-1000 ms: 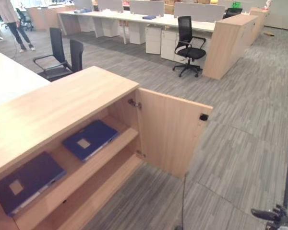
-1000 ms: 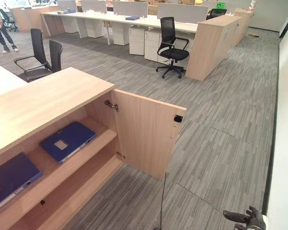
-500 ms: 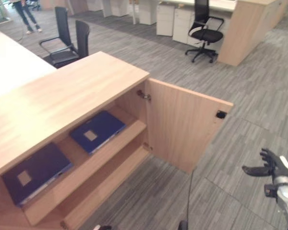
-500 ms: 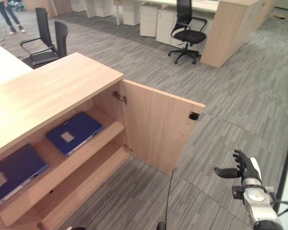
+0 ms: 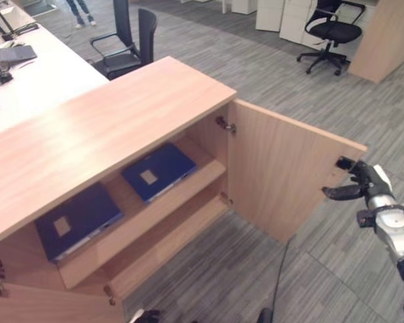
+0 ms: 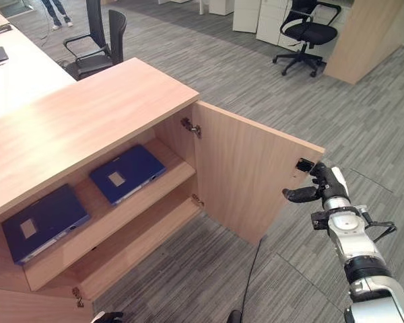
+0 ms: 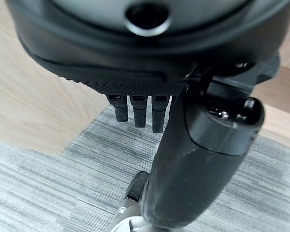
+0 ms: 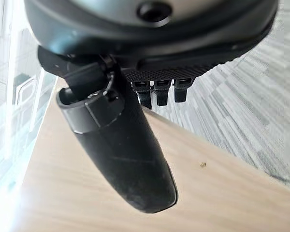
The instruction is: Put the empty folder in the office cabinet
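1. Right hand hangs just off the free edge of the cabinet door, up near its top corner; thumb out toward the door, fingers relaxed and loosely extended, nothing in it. I can't tell whether it touches the edge
2. From the right wrist view I get the thumb and short fingertips over pale wood, carpet beyond; the hand is released
3. Left hand shows in its own wrist view, over grey carpet with pale wood close by; fingers hang straight, grasping nothing
4. Office cabinet is low, light wood, with a broad flat top. Right door stands wide open, swung out on its hinge
5. Two folders lie flat on the upper shelf, close side by side with a small gap. Right folder: dark blue, closed, a small pale label square at the centre of its cover, lying slightly askew. Left folder: same dark blue, same pale label, near the shelf's front edge
6. I cannot tell from here which of the two is the empty one; both look thin and shut
7. Lower shelf is bare wood
8. Behind the cabinet: a white desk at left, a black chair past it, another office chair far right
9. Person's legs at the far left edge
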